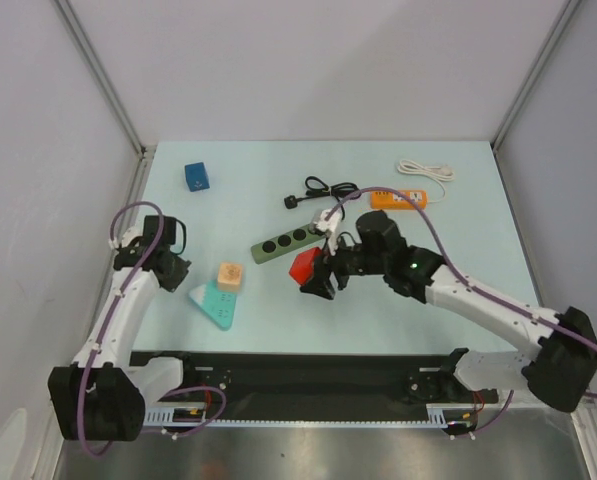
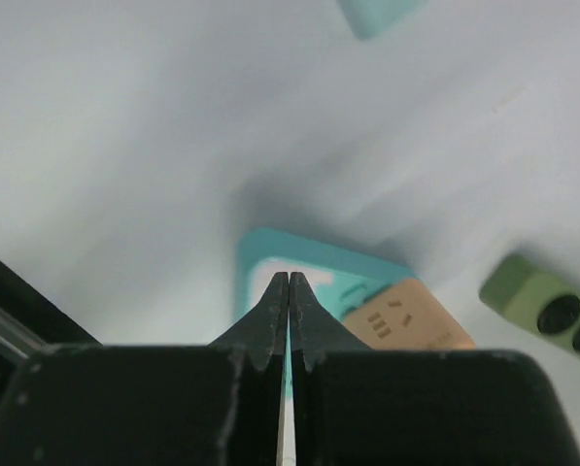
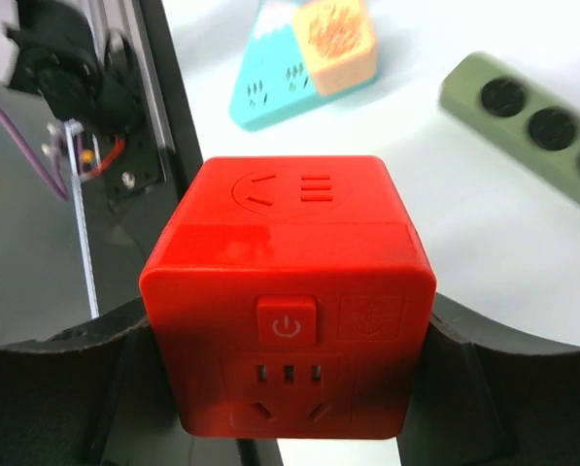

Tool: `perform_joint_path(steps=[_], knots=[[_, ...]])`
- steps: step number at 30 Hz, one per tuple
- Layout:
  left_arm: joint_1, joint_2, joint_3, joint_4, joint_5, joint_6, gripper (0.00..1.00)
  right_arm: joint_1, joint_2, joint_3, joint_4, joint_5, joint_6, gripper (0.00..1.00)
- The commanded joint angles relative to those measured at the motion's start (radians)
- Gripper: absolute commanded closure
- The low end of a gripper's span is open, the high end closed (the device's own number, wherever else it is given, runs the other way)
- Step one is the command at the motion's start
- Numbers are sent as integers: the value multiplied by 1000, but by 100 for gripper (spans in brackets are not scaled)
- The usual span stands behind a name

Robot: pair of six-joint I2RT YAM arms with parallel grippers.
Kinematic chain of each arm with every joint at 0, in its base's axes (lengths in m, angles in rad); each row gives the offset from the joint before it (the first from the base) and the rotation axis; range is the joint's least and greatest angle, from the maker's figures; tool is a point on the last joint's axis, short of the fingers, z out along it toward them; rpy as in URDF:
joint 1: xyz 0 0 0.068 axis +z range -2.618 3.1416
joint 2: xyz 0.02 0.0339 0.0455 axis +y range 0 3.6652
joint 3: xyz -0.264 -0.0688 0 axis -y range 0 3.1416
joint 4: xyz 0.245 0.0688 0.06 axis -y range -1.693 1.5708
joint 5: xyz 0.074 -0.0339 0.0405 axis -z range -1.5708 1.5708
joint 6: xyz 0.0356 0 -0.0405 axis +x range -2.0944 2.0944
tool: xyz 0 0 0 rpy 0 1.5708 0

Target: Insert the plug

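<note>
Clamped with the right gripper (image 1: 315,273) on the red cube socket (image 3: 288,291) at the middle of the tabletop (image 1: 458,250), just beside the green strip (image 1: 281,243), probably to seat its plug there. Moving near the left edge with the left gripper (image 2: 289,291) pinched together, empty, likely out of the way on purpose. Counted: three cubes, red, blue cube (image 1: 197,177) and peach cube (image 1: 230,277); two strips, green and orange strip (image 1: 398,199); two cables, black cable (image 1: 323,188) and white cable (image 1: 425,170).

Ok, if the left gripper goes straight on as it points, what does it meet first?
Likely the teal socket block, lying just ahead of the shut left gripper; the peach cube sits off that line.
</note>
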State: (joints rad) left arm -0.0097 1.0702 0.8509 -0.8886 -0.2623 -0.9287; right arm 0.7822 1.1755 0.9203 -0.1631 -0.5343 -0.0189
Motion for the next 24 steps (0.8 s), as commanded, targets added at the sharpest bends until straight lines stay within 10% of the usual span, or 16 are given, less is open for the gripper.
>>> perform_joint_path(steps=[1, 24], knots=[[7, -21, -38, -27, -214, -157, 100, 103, 111, 84, 22, 152, -18, 100], [50, 217, -190, 243, 121, -96, 100, 388, 805, 788, -361, 318, -286, 100]])
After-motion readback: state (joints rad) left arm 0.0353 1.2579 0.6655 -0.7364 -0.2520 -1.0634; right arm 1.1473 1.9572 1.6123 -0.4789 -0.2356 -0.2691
